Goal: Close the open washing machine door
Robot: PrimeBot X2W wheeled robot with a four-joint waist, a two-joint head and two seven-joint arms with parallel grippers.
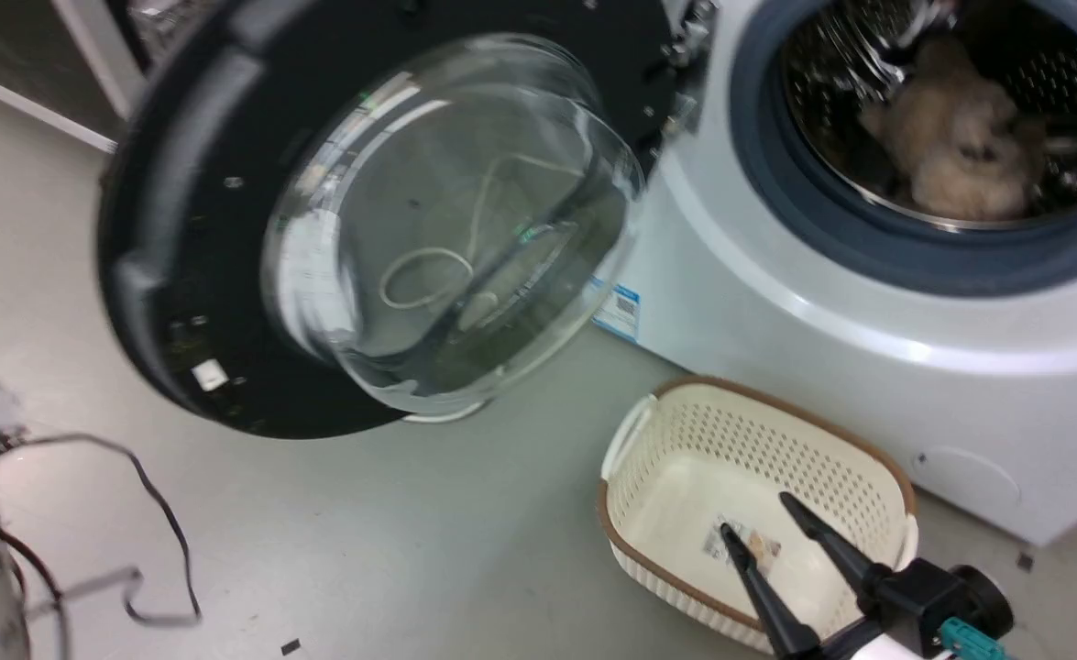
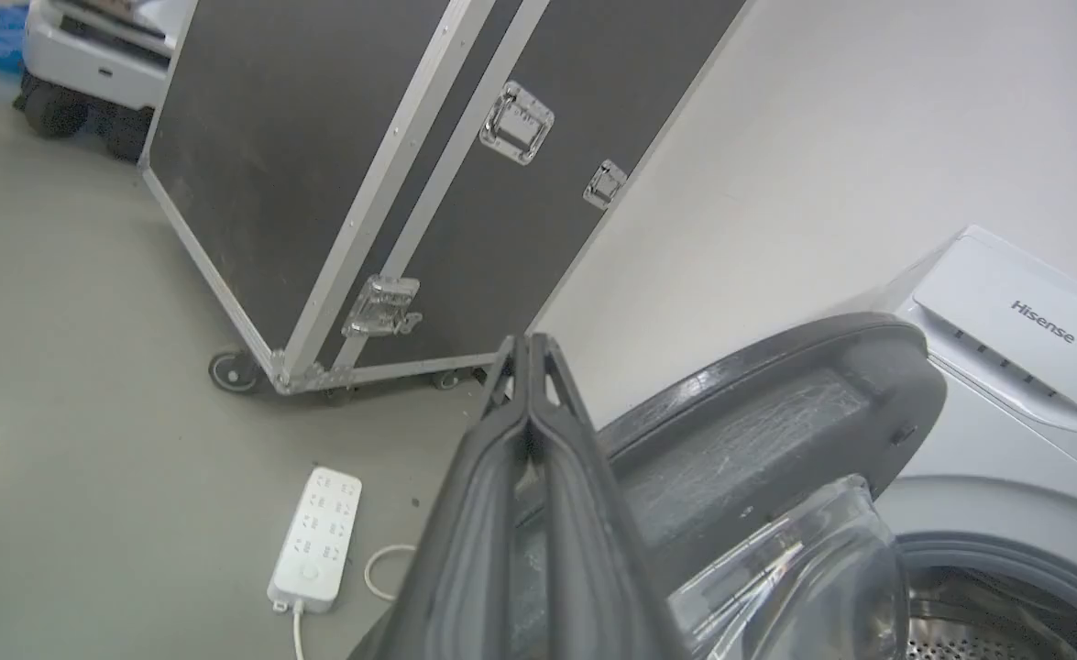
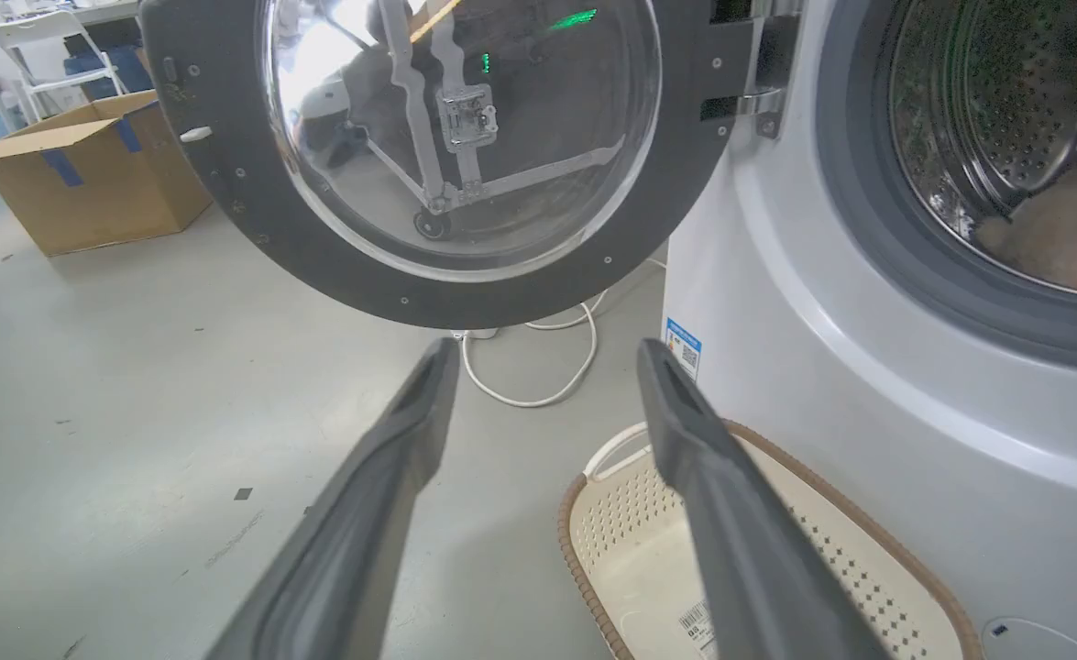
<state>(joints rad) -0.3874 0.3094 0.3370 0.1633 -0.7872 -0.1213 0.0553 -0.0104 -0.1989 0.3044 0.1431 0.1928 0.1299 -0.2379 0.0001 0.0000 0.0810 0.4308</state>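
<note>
Fluffy beige laundry (image 1: 955,137), washing machine (image 1: 822,316), labelled cream basket (image 1: 675,458)

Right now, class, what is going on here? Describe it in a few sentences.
A robot faces a white washing machine whose door stands wide open, with something beige and fluffy in the drum. Its left gripper is shut, up by the door's outer side; contact is unclear. Its right gripper hangs open above a cream laundry basket.
</note>
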